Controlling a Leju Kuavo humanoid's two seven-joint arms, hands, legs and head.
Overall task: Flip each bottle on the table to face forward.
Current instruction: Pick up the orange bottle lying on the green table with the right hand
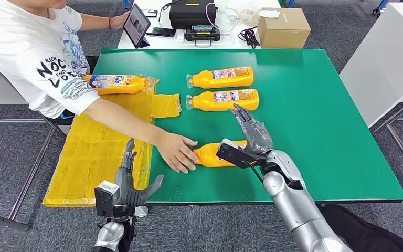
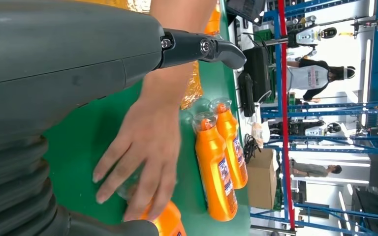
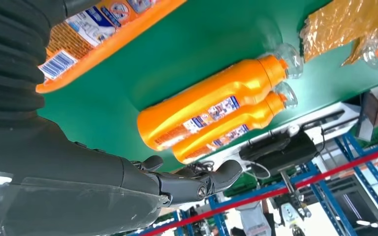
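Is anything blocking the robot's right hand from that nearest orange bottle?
Not on its own side: the right robot hand hovers over the nearest orange bottle. A person's hand rests on the bottle's cap end, though.

A person in a white printed shirt (image 1: 34,52) sits at ten o'clock; a cardboard box (image 1: 283,27), black case (image 1: 191,13) and tablet (image 1: 136,24) stand at twelve o'clock.

Right hand (image 1: 253,131) open, fingers spread above near bottle (image 1: 215,155). Person's hand (image 1: 177,151) rests on its cap end. Left hand (image 1: 131,181) open, apart.
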